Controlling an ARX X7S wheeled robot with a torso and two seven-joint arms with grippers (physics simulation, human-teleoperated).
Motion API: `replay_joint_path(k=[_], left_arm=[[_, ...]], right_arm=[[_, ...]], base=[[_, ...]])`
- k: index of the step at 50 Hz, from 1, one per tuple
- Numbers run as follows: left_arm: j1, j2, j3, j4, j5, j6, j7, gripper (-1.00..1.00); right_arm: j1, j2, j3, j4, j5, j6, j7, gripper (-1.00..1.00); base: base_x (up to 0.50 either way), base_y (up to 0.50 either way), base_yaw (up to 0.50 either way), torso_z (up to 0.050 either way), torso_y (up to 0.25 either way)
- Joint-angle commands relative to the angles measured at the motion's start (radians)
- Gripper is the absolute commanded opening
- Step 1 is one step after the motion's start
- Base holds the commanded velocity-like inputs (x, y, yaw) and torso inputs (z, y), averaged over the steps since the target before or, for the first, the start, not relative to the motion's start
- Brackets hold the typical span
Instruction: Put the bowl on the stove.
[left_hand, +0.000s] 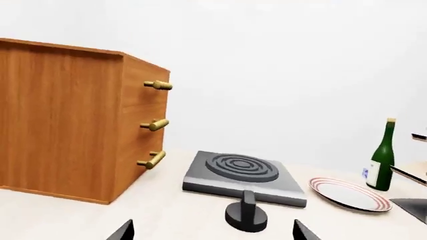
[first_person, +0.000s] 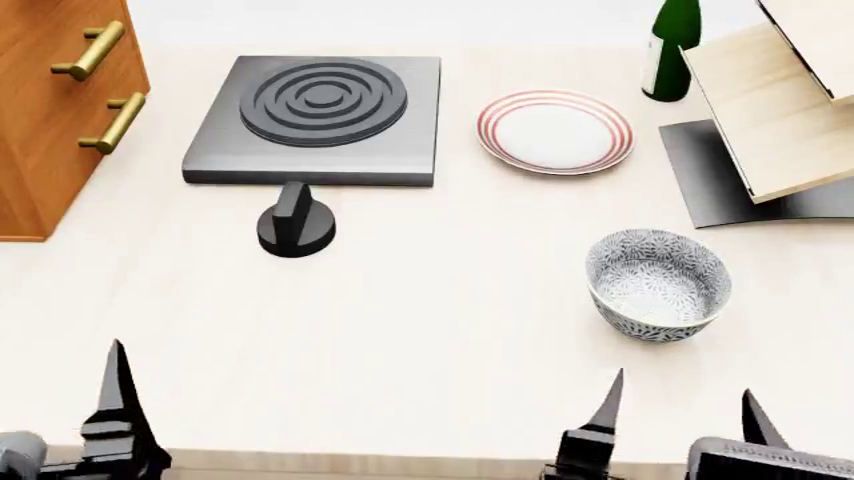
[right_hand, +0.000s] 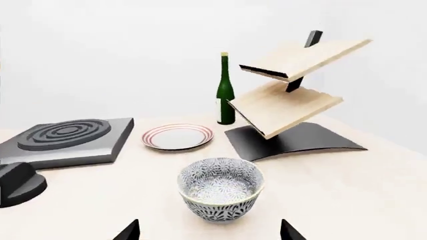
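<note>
A: Where is the bowl (first_person: 659, 284) right now?

B: Upright on the pale desk (first_person: 427, 330), empty, and touching nothing else. Taking the stove (first_person: 319, 120) as the landmark, the bowl sits well apart from it, off to the stove's right and nearer the robot. In the right wrist view the bowl (right_hand: 221, 188) lies straight ahead of the camera, between the two fingertips at the frame's edge.

A: What is on the stove?

B: Its ring burner is bare. A black knob (first_person: 295, 220) stands just in front of the stove's near edge. A white plate with red rings (first_person: 555, 131) lies just right of the stove, and a green bottle (first_person: 671, 45) stands further right again, beyond the plate. A tilted wooden rack on a dark base (first_person: 774, 120) is furthest right of the stove. A wooden drawer cabinet with brass handles (first_person: 54, 110) stands to the stove's left.

A: And the arms?

B: The right end effector (first_person: 681, 425) has its fingers spread wide and holds nothing; it sits nearer the robot than the bowl, not touching it. The left end effector (left_hand: 212, 231) is also spread wide and empty, facing the knob and stove in its wrist view.
</note>
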Motion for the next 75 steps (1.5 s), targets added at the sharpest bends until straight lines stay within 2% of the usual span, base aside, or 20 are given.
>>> replay_joint_path(k=[1,6,10,15,16,19,22,26,52,75], left_arm=[[-0.136,-0.088,-0.149,0.292,-0.152,-0.180,-0.083,1.00],[-0.197,-0.158,-0.287,0.378,-0.268,-0.204,-0.090,1.00],[-0.212,-0.205,-0.443,0.454,-0.401,-0.237,-0.131,1.00],[-0.211,-0.217,-0.509,0.461,-0.466,-0.229,-0.134,1.00],[-0.218,-0.234,-0.546,0.484,-0.521,-0.245,-0.153,1.00],[-0.229,-0.254,-0.574,0.495,-0.552,-0.256,-0.169,1.00],[-0.235,-0.262,-0.592,0.505,-0.582,-0.259,-0.177,1.00],[-0.237,-0.267,-0.591,0.512,-0.584,-0.258,-0.177,1.00],[-0.218,-0.252,-0.559,0.483,-0.554,-0.232,-0.151,1.00],[-0.205,-0.246,-0.526,0.460,-0.526,-0.221,-0.139,1.00]], right_arm=[[0.100,0.157,0.258,-0.383,0.193,0.342,0.031,1.00],[0.148,0.250,0.572,-0.552,0.436,0.517,0.030,1.00],[0.161,0.379,0.934,-0.648,0.703,0.674,0.055,1.00],[0.143,0.462,1.190,-0.665,0.940,0.745,0.101,1.00],[0.131,0.498,1.284,-0.658,1.032,0.753,0.129,1.00],[0.109,0.545,1.412,-0.628,1.201,0.748,0.195,1.00],[0.087,0.570,1.477,-0.614,1.264,0.745,0.228,1.00],[0.084,0.575,1.496,-0.607,1.283,0.737,0.230,1.00],[0.102,0.459,1.320,-0.634,1.109,0.722,0.107,1.00],[0.086,0.416,1.232,-0.636,1.011,0.699,0.067,1.00]], base=[[0.00,0.00,0.00,0.000,0.000],[0.00,0.00,0.00,0.000,0.000],[0.00,0.00,0.00,0.000,0.000],[0.00,0.00,0.00,0.000,0.000],[0.00,0.00,0.00,0.000,0.000],[0.00,0.00,0.00,0.000,0.000],[0.00,0.00,0.00,0.000,0.000],[0.00,0.00,0.00,0.000,0.000],[0.00,0.02,0.00,0.000,0.000],[0.00,0.50,0.00,0.000,0.000]])
